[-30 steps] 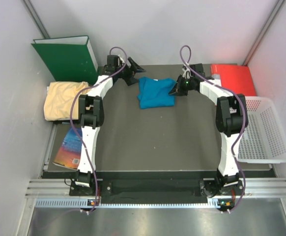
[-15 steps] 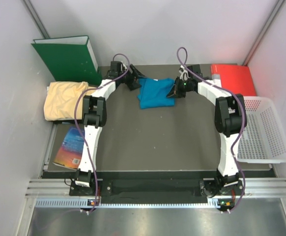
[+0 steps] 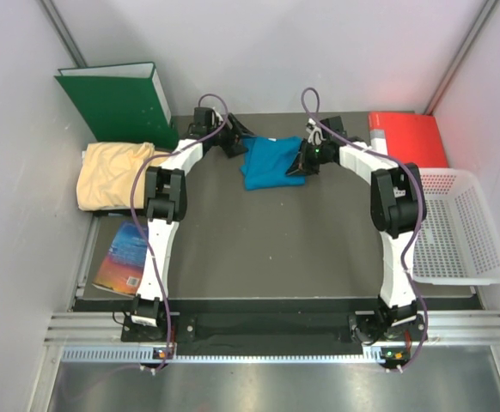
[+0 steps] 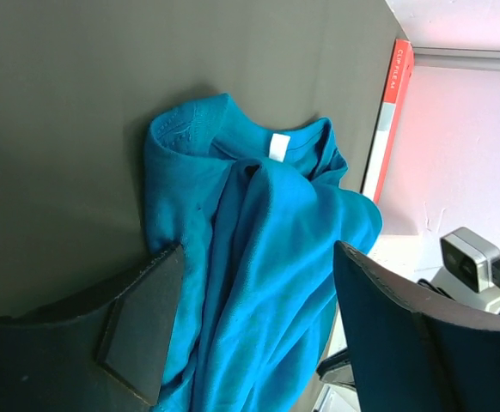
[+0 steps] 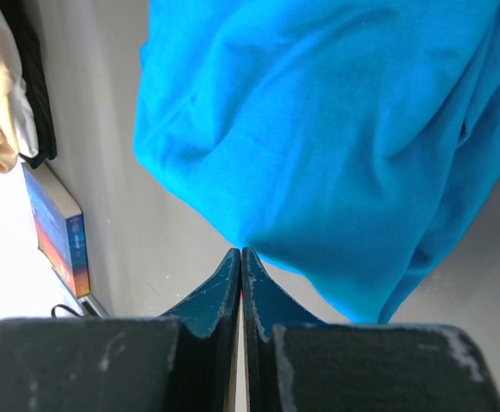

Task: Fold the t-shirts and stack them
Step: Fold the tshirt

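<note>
White basket (image 3: 458,276) is sitting rightward; teal t-shirt (image 3: 271,163) is lying crumpled, label (image 4: 277,148) showing, left claw (image 4: 259,253) gaping over it, right claw (image 5: 241,257) clenched.

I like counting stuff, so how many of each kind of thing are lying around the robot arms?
T-shirts: at least 4, the teal-blue t-shirt and the stacked pale yellow, whitish and black t-shirts
Binders and folders: 2, the green binder and the red folder
Books: 1, the book
Baskets: 1, the white basket
Total: at least 8
</note>
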